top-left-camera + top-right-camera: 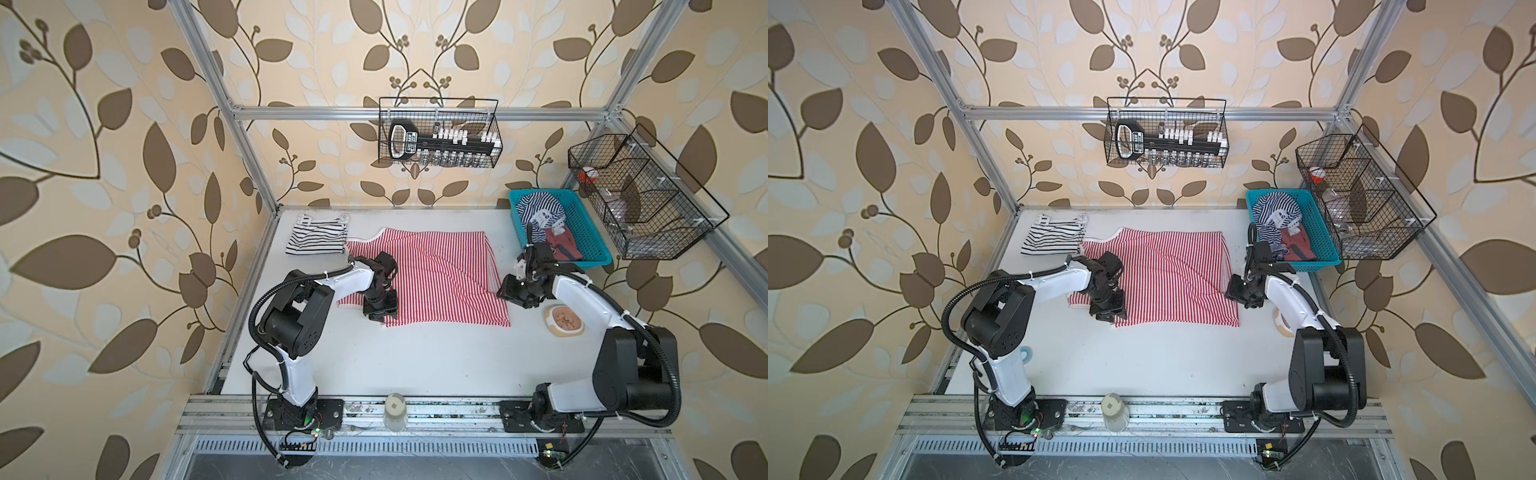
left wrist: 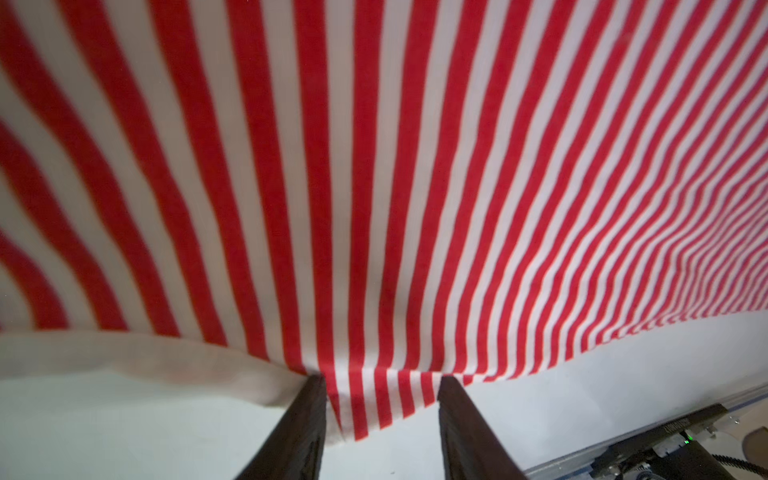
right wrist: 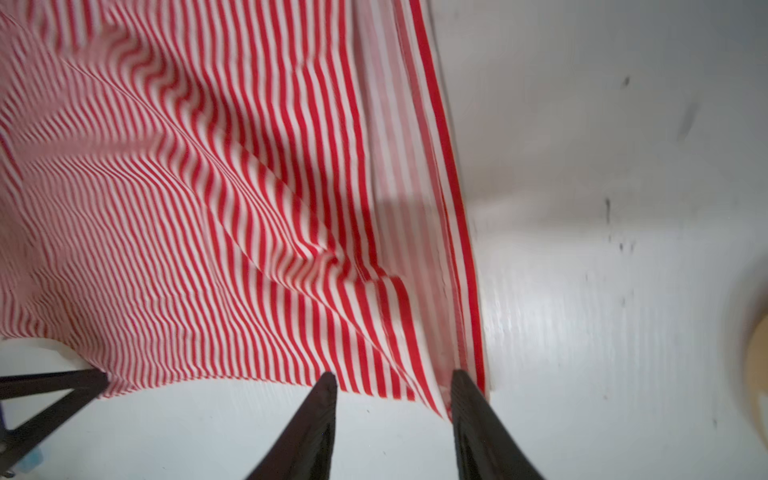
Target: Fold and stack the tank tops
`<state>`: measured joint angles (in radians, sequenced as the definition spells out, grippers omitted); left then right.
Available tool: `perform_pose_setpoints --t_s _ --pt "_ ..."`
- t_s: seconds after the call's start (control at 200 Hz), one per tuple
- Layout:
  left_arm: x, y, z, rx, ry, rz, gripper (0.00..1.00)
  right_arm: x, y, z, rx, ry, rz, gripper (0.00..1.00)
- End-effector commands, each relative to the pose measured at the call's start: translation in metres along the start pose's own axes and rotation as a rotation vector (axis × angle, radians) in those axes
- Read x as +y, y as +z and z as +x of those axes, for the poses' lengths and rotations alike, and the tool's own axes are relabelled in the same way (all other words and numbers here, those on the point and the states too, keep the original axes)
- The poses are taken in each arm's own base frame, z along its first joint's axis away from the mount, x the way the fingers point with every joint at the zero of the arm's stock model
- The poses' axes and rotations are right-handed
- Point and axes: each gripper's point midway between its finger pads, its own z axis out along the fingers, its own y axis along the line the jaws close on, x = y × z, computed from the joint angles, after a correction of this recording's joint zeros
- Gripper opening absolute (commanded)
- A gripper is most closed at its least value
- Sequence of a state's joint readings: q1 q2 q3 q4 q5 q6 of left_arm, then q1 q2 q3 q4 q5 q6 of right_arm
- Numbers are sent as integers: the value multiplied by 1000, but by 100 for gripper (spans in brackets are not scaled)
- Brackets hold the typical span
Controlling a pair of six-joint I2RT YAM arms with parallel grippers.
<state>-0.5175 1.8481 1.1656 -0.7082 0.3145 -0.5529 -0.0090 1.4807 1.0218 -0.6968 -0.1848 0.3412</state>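
The red-striped tank top (image 1: 432,274) (image 1: 1167,274) lies spread and creased on the white table (image 1: 415,365). The black-striped tank top (image 1: 316,239) (image 1: 1054,237) sits folded at the back left, touching the red one's corner. My left gripper (image 1: 378,318) (image 2: 380,380) is low at the red top's near left edge, open, with a flap of the striped cloth (image 2: 374,187) lying loose between its fingers. My right gripper (image 1: 500,293) (image 3: 392,376) is at the near right corner, open, moving above the cloth (image 3: 453,232).
A blue basket (image 1: 544,192) with more clothes stands at the back right, just behind my right arm. A tan round dish (image 1: 564,322) lies on the table under that arm. Black wire baskets (image 1: 648,199) hang on the frame. A jar (image 1: 395,409) stands on the front rail.
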Motion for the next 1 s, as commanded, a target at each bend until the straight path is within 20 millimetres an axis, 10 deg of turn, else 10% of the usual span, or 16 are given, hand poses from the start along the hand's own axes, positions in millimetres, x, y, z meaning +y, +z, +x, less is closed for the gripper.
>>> perform_pose_setpoints --t_s 0.0,0.305,0.655,0.995 --pt "24 21 16 63 -30 -74 44 14 14 -26 10 -64 -56 41" --pt "30 24 19 77 -36 -97 43 20 74 -55 110 -89 -81 36" --pt "37 30 23 102 -37 -127 44 19 98 -75 89 -86 -75 39" --pt "39 33 25 116 -45 -138 43 23 110 -77 112 -86 -102 10"
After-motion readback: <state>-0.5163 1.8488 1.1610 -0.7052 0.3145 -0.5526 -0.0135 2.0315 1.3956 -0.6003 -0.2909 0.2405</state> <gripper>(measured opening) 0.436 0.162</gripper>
